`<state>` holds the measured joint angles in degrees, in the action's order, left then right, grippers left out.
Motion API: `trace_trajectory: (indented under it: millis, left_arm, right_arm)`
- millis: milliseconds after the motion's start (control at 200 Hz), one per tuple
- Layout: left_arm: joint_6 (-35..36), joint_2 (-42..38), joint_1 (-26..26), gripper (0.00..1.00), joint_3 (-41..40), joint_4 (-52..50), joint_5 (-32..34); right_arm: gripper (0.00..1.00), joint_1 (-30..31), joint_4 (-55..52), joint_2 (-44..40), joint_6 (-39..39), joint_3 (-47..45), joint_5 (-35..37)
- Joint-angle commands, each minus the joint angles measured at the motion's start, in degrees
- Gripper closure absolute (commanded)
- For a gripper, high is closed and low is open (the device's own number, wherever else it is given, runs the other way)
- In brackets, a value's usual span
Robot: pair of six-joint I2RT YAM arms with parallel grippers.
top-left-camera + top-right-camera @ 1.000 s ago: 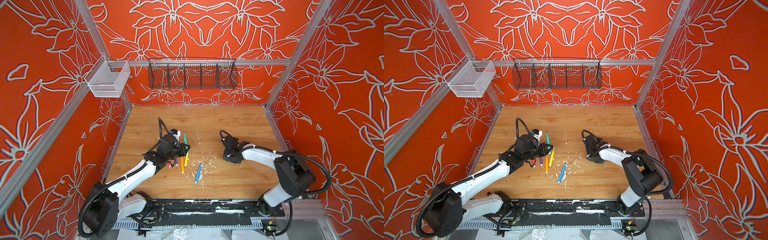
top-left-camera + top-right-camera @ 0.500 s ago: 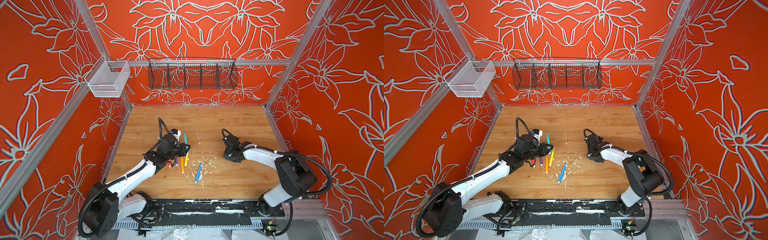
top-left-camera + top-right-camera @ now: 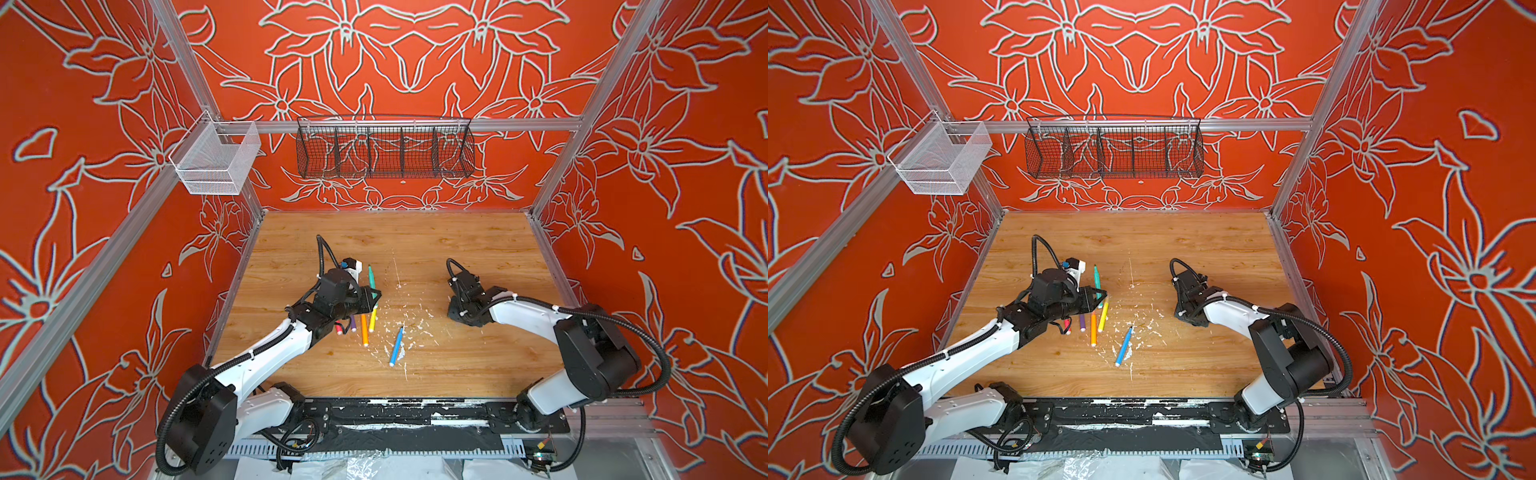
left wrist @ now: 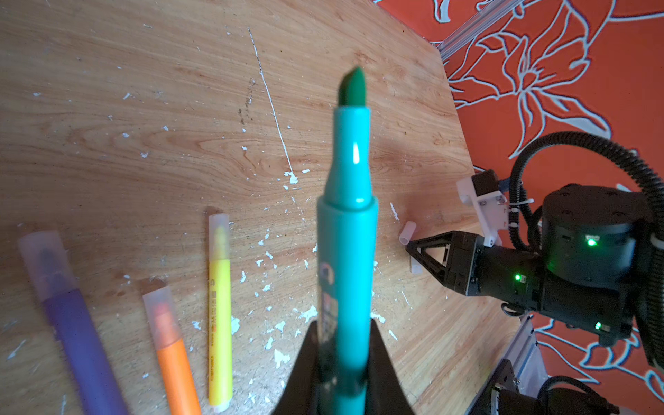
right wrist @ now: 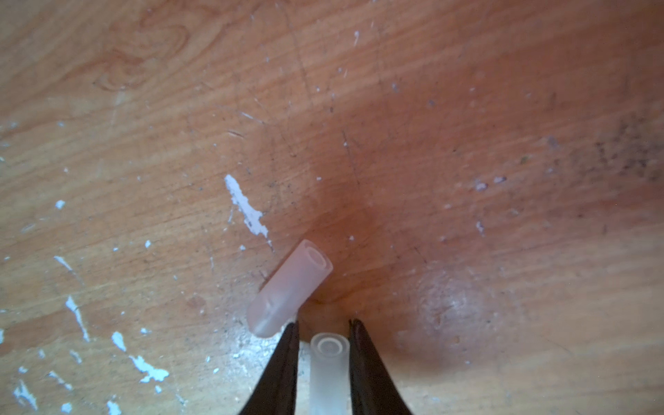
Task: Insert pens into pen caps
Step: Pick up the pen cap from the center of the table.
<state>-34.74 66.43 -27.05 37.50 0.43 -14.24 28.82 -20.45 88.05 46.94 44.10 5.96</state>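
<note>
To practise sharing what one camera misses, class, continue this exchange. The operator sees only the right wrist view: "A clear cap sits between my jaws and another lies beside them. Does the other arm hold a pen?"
Observer: Yes. The left gripper is shut on the green pen, whose tip is bare.
Operator: Are the other pens capped?
Observer: The purple pen, orange pen and yellow pen lie capped on the table.
Operator: Anything lying apart?
Observer: The blue pen lies alone, nearer the arms' bases. I cannot tell whether it is capped.
</note>
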Motion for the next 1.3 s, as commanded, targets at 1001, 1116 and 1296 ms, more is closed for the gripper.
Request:
trace_trajectory:
  millis: [1001, 1116, 1296]
  left_arm:
    - [0.4, 0.6, -0.1, 1.00, 2.2, -0.2, -1.1]
    - [0.4, 0.6, -0.1, 1.00, 2.3, -0.2, -1.5]
    - [1.1, 1.5, -0.1, 1.00, 2.6, 1.1, -3.7]
  right_arm:
    - [0.86, 0.7, -7.4, 3.9, -0.7, 0.1, -0.6]
    - [0.89, 0.9, -7.4, 3.2, -0.4, 0.0, -0.5]
    - [0.91, 1.2, -7.7, -2.7, 1.7, -1.9, 0.1]
